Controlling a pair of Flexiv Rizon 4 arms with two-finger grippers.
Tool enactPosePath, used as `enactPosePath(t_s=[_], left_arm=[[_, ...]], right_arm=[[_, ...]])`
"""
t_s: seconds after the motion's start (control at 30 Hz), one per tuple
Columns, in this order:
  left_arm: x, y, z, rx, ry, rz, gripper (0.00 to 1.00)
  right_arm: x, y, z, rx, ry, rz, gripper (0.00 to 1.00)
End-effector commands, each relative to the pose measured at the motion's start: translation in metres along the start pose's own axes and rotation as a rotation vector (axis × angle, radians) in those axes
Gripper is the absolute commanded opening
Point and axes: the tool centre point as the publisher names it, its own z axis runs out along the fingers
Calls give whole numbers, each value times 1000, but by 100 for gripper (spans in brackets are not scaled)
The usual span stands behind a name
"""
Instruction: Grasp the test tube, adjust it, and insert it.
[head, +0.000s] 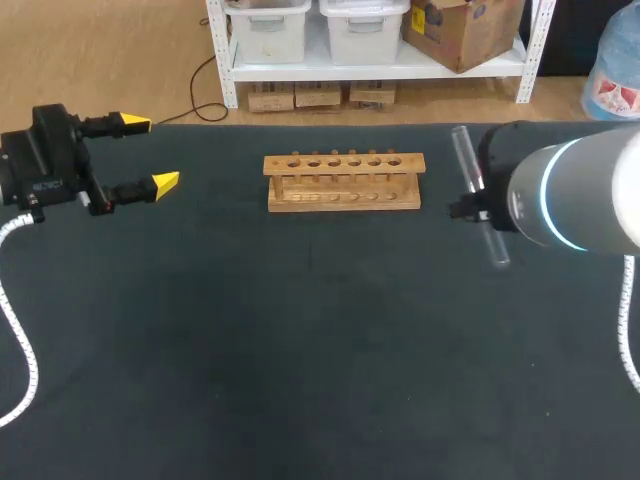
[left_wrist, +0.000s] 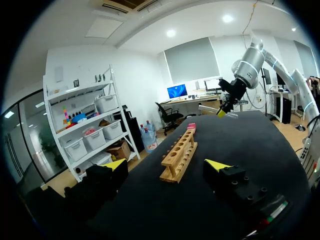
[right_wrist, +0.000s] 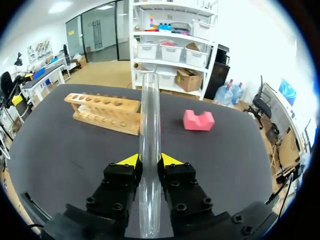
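A clear glass test tube (right_wrist: 149, 115) is clamped between the yellow-tipped fingers of my right gripper (right_wrist: 149, 160), tilted closer to level than upright and sticking out past the fingers at both ends. In the head view the test tube (head: 466, 158) hangs tilted beside my right arm (head: 560, 195), to the right of the wooden rack (head: 343, 181), whose row of holes is empty. The rack (right_wrist: 102, 112) lies ahead of the right gripper and off to one side. My left gripper (head: 150, 153) stays open at the table's far left, nothing between its fingers, with the rack (left_wrist: 179, 155) ahead of it.
A pink notched foam block (right_wrist: 198, 120) lies on the dark table beyond the right gripper, past the rack's end; it also shows as the pink block (left_wrist: 191, 126) behind the rack. Bare dark tabletop (head: 320, 360) stretches in front of the rack.
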Motion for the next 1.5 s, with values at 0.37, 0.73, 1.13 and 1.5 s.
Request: enactPosePath(t_s=[0.37, 0.73, 1.13, 1.5], left_arm=[[1, -2, 1, -10, -4, 3, 100], [1, -2, 1, -10, -4, 3, 100], [1, -2, 1, -10, -4, 3, 100], [1, -2, 1, -10, -4, 3, 100]], right_arm=[[-24, 31, 56, -81, 24, 7, 0], [-31, 40, 68, -126, 62, 13, 0], [-36, 48, 84, -64, 32, -1, 0], [-33, 66, 86, 12, 24, 4, 0]])
